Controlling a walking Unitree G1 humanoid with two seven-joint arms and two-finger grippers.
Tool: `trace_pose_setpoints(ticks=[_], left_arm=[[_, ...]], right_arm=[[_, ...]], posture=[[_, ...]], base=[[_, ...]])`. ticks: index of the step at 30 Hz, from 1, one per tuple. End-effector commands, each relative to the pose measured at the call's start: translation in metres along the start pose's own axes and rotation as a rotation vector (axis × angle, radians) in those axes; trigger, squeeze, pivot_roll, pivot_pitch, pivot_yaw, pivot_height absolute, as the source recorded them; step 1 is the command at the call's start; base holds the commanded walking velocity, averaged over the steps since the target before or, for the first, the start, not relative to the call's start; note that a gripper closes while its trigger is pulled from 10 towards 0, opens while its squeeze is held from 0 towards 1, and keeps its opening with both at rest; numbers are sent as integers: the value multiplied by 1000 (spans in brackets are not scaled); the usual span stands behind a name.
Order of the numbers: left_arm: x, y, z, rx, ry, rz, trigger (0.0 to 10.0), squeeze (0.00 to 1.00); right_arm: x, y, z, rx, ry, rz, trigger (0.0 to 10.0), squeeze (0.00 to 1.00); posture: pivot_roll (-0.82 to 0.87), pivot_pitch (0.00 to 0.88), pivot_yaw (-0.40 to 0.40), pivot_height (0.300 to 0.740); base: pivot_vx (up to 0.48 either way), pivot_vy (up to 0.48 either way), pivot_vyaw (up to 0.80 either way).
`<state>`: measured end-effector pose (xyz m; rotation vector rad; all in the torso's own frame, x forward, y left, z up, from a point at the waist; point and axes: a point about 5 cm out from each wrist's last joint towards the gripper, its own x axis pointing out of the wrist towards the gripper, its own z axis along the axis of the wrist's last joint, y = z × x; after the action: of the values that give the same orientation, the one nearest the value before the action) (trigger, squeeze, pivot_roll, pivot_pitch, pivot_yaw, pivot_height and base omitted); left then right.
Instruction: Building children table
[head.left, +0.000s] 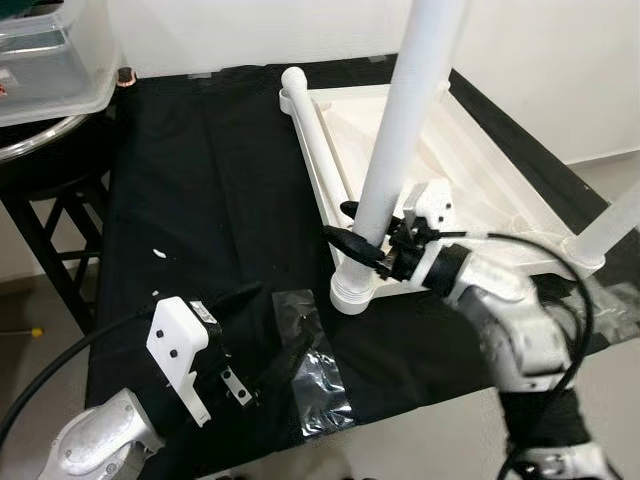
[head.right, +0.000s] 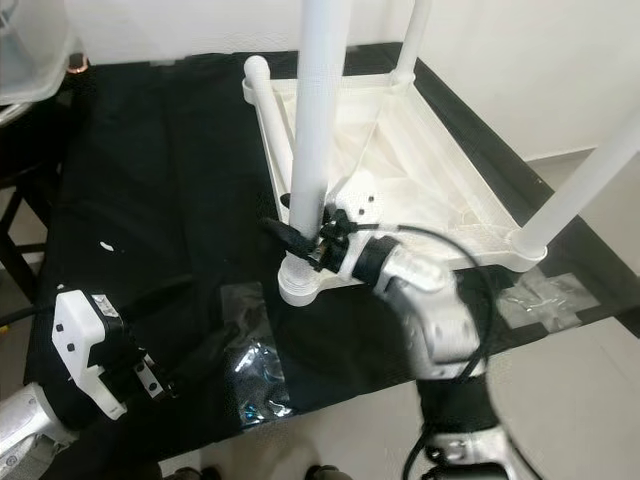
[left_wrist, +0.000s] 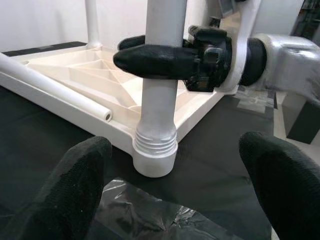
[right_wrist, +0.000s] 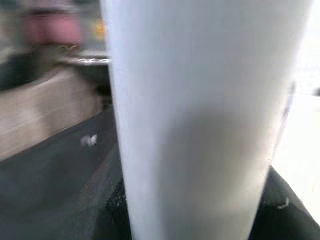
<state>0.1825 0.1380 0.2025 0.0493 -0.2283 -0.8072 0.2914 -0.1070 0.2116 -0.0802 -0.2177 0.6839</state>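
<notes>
**Black-draped bench, inverted child's table, one leg in the right gripper**

Black cloth (head.left: 200, 180) covers the bench, with a pale wall behind it and light floor showing at the near right.

Work item: white plastic tabletop (head.left: 480, 170), lying underside up on the right half of the cloth; ribbed underside visible. An upright white leg (head.left: 395, 150) stands in the near-left corner socket (head.left: 352, 290); screw threads show at its base in the left wrist view. Further legs stand at the near-right corner (head.right: 580, 195) and the far corner (head.right: 415, 40). One loose leg (head.left: 315, 145) lies flat along the tabletop's left edge, touching the rim.

Right gripper (head.left: 360, 235): fingers clamped around the upright near-left leg, low on the shaft, just above the socket. Right wrist view is blurred, with the white shaft close in front of the lens.

Left gripper (head.left: 265, 340): fingers spread apart, holding nothing, hovering low over the cloth near the front edge, pointed toward the socketed leg. A crumpled clear plastic bag (head.left: 325, 385) lies on the cloth just beneath and beside it.

Surroundings: clear plastic bin (head.left: 45, 60) at far left, off the cloth, above a dark stand (head.left: 50, 215). Small white fragment (head.left: 158, 253) on the cloth, well apart from the tabletop.
</notes>
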Motion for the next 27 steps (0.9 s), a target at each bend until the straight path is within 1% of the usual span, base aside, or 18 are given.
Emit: trace_pose_setpoints(ticks=[1,2,3,4,8,12,15,16,17,18,19,26,27], left_arm=[[-1,-2,-2,4,13,-14,10000,0],[-1,-2,-2,4,14,-17,10000,0],[-1,-2,-2,4,14,-17,10000,0],[0,-3,-2,3,12,-21,10000,0],[2,-2,-3,3,10,-27,10000,0],[2,-1,-3,4,11,-27,10000,0],[1,-1,-3,6,12,-27,10000,0],[1,0,-3,7,12,-27,10000,0],[1,0,-3,7,12,-27,10000,0],[1,0,-3,8,12,-26,10000,0],[1,0,-3,8,12,-26,10000,0],[3,0,-6,3,20,-29,10000,0],[1,3,-10,3,31,-8,10000,0]], right_arm=[[-16,21,-32,-63,172,-222,0,0],[-22,34,-36,-77,199,-276,0,0],[-22,34,-36,-77,199,-276,0,0],[-23,37,-36,-85,200,-294,0,0],[-12,25,-30,-91,171,-308,0,0],[-11,23,-28,-93,164,-320,0,0],[-11,25,-26,-88,163,-327,0,0],[-12,27,-26,-81,164,-331,8980,0],[-12,27,-26,-81,164,-331,8980,0],[-13,30,-26,-82,167,-353,8980,0],[-14,33,-25,-79,161,-361,10000,1000],[-16,31,-15,-70,113,-351,10000,1000],[-22,34,-13,-84,98,-325,10000,1000]], posture=[[73,207,-66,740],[69,201,-59,740],[69,201,-59,740],[68,194,-59,740],[68,187,-54,740],[68,185,-51,740],[72,186,-50,740],[72,186,-50,740],[72,186,-50,740],[72,186,-50,740],[65,188,-48,740],[51,192,-40,740],[41,195,-34,740]], base=[[0,0,0],[0,0,0],[0,0,0],[0,0,0],[0,0,0],[0,0,0],[0,0,0],[0,0,0],[0,0,0],[0,0,0],[0,0,0],[0,0,0],[0,0,0]])
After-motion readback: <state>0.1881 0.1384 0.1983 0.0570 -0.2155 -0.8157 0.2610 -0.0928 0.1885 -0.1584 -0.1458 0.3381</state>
